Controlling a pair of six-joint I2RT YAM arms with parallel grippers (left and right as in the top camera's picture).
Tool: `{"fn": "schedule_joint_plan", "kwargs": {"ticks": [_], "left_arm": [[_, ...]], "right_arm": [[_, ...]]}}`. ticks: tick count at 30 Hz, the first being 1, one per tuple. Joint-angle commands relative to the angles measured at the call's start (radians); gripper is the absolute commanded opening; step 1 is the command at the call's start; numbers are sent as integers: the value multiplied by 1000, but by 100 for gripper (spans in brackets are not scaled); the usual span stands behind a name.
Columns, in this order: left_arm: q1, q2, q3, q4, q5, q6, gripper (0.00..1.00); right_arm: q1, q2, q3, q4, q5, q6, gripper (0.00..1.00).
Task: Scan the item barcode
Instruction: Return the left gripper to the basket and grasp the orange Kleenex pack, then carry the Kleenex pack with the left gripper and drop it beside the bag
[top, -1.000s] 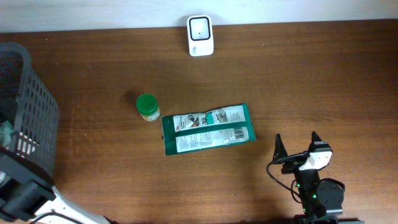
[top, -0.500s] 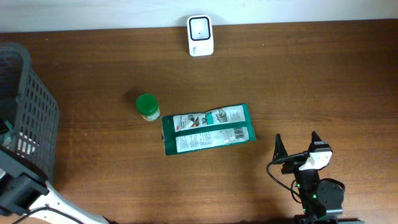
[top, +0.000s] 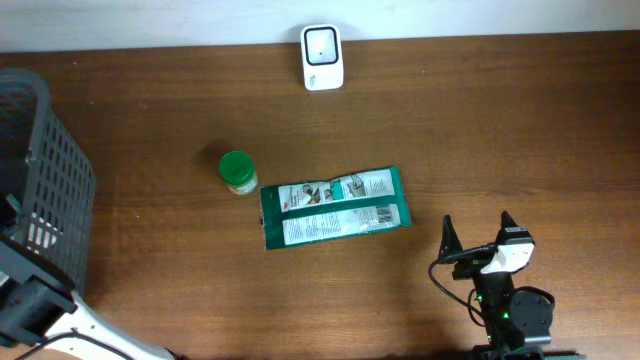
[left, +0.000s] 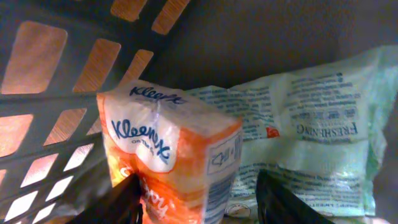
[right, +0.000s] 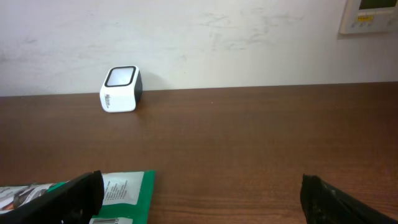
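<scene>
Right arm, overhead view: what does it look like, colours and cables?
The right arm is black, with a white block at the wrist, a thin black cable looping beside it and a small green light. The right pincer has two black, pointed fingers.

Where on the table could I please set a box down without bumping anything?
Free: the wood right of the scanner and green packet, beyond the right gripper; also between basket and jar. Crowded: the middle, jar beside packet.

Kleenex pack (left: 168, 162), orange and white wrap, sits tilted inside the grey basket (top: 62, 190) at the counter's left edge, right by its slotted wall; the scanner (top: 322, 44), small white box with dark window, stands mid far edge
</scene>
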Motion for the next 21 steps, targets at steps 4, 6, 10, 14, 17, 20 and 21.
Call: {"fn": "schedule_joint_plan", "kwargs": {"ticks": [4, 6, 10, 14, 17, 20, 21], "left_arm": [[19, 13, -52, 25, -8, 12, 17], [19, 13, -52, 14, -8, 11, 7], [-3, -3, -45, -25, 32, 4, 0], [-55, -89, -21, -38, 82, -69, 0], [-117, -186, 24, -38, 82, -111, 0], [-185, -290, 86, -29, 109, -137, 0], [-211, -328, 108, -23, 149, -140, 0]], "right_arm": [[-2, -8, -5, -4, -2, 6, 98], [-2, -8, -5, -4, -2, 6, 98], [-2, -8, -5, -4, -2, 6, 98], [-2, -8, -5, -4, -2, 6, 98], [-2, -8, -5, -4, -2, 6, 98], [-2, -8, -5, -4, -2, 6, 98], [-2, -8, -5, -4, -2, 6, 98]]}}
